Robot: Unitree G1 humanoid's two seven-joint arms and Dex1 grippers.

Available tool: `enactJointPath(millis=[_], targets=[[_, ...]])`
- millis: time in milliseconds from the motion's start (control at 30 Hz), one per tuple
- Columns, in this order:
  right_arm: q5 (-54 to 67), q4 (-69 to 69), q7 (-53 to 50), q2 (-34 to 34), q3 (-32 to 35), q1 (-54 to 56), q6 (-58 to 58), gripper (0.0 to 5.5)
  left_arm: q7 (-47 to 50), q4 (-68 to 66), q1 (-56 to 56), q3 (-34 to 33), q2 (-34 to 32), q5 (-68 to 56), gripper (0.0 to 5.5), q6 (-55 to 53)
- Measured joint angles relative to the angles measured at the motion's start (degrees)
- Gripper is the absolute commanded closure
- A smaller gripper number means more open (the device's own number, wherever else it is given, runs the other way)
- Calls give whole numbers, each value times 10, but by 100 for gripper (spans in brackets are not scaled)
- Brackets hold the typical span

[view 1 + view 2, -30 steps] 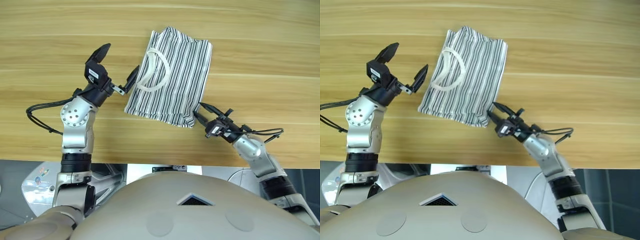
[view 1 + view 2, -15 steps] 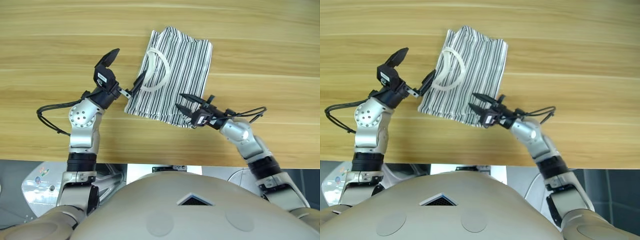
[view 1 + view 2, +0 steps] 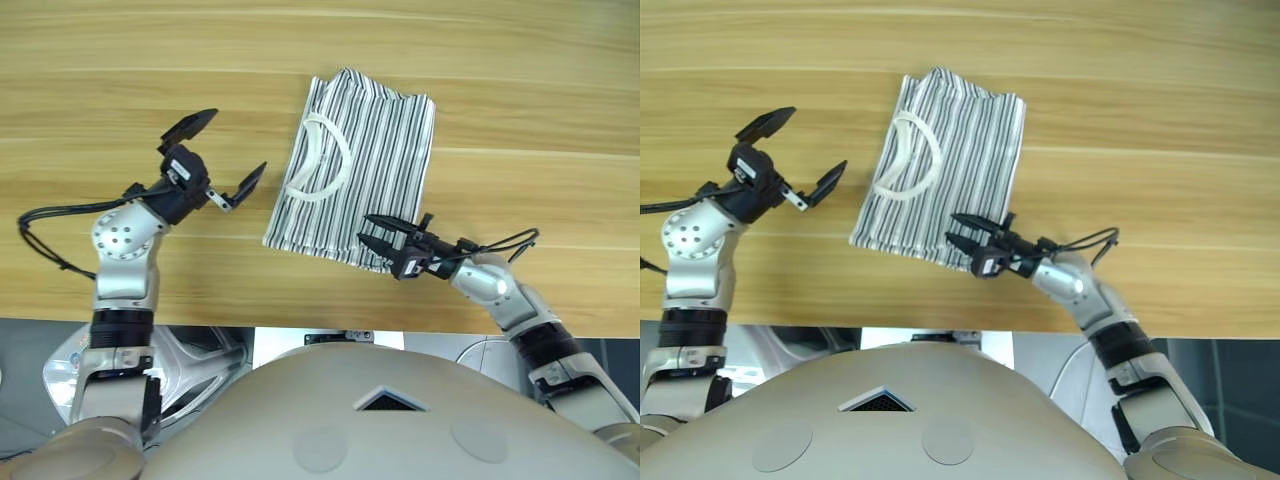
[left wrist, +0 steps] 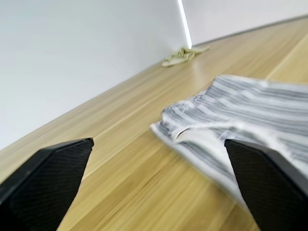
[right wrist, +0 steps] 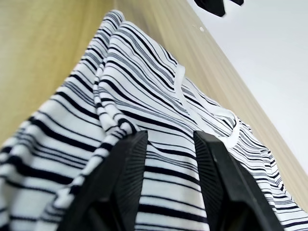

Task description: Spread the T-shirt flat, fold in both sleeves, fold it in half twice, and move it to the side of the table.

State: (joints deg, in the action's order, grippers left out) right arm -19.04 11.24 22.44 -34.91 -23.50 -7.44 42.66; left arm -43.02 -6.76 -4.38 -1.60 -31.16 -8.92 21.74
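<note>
The folded T-shirt (image 3: 375,160), striped black and white with a white collar ring (image 3: 325,170), lies on the wooden table (image 3: 120,60) a little right of centre. My left gripper (image 3: 225,150) hangs open to the left of the shirt, clear of its edge. In the left wrist view the shirt (image 4: 250,115) lies ahead between the wide-apart fingers (image 4: 48,178). My right gripper (image 3: 368,230) is open over the shirt's near right corner. Its two fingers (image 5: 120,183) lie just above the striped cloth (image 5: 144,96), with a small ridge of cloth by one tip.
The table's front edge (image 3: 250,325) runs just behind both arms. A small beige scrap (image 4: 185,54) lies far off on the table by a white wall. Bare wood stretches to the left and right of the shirt.
My left gripper has drawn back to the left, away from the collar side. My right gripper went from the shirt's corner to over its near edge. The shirt has shifted slightly rightward.
</note>
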Motion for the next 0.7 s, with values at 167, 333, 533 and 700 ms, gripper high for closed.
enactJointPath(millis=[167, 333, 533, 700], targets=[[15, -30, 18, -15, 7, -11, -19, 373, -16, -14, -16, 9, -14, 19, 44, 34], [85, -86, 32, 0, 11, -24, -39, 373, -49, -26, -48, 35, -46, 50, 44, 97], [333, -304, 52, -58, 141, -99, -67, 373, -73, -68, -29, 61, -106, 120, 44, 169], [215, -206, 61, -96, 232, -195, -40, 373, -78, -57, -19, 73, -167, 170, 44, 208]])
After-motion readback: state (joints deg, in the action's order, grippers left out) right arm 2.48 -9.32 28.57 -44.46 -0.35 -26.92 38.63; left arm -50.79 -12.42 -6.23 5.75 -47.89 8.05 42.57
